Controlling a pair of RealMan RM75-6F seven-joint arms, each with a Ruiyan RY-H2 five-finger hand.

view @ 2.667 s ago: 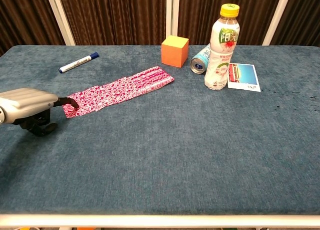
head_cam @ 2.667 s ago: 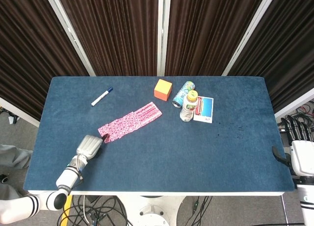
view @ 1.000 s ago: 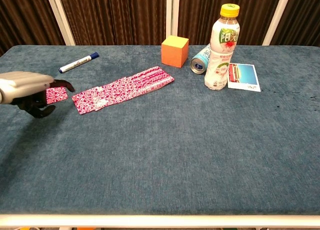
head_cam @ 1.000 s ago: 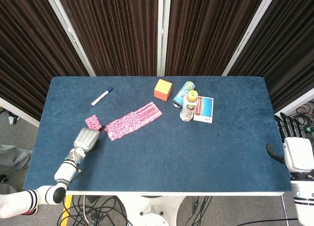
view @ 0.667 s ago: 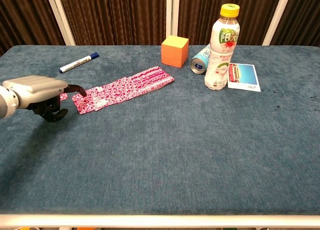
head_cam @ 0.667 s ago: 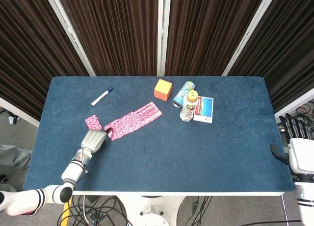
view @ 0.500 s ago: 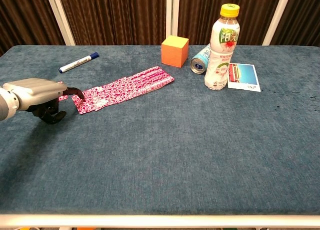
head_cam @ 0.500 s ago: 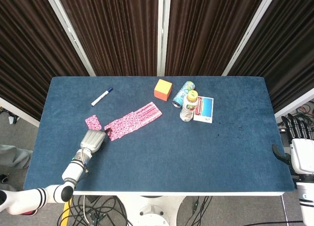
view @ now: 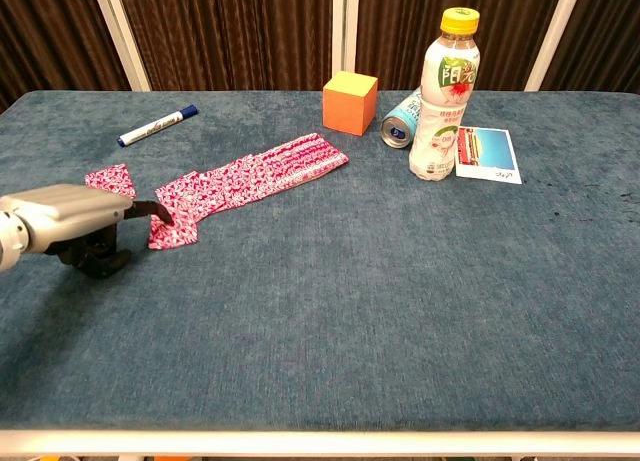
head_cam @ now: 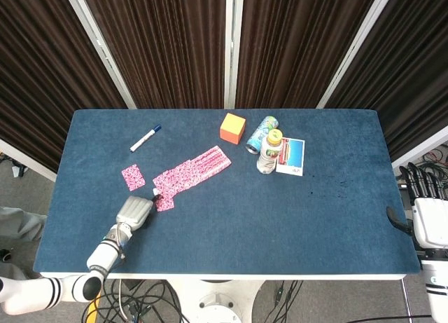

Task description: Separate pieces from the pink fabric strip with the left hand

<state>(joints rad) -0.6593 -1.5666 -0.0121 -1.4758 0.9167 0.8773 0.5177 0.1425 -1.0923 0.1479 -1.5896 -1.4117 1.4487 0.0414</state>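
Note:
The pink patterned fabric strip lies slanted on the blue table, left of centre. One separated square piece lies apart to the strip's left. A second small piece lies just off the strip's near end. My left hand rests low on the table beside it. One outstretched fingertip presses on that piece while the other fingers curl under the palm. My right hand hangs beyond the table's right edge, fingers spread, holding nothing.
A white marker lies at the back left. An orange cube, a tipped can, an upright bottle and a card stand behind and right of the strip.
My left hand has drawn back toward the near edge, dragging a second piece off the strip's end. The first piece stays where it was left. The right hand has barely moved.

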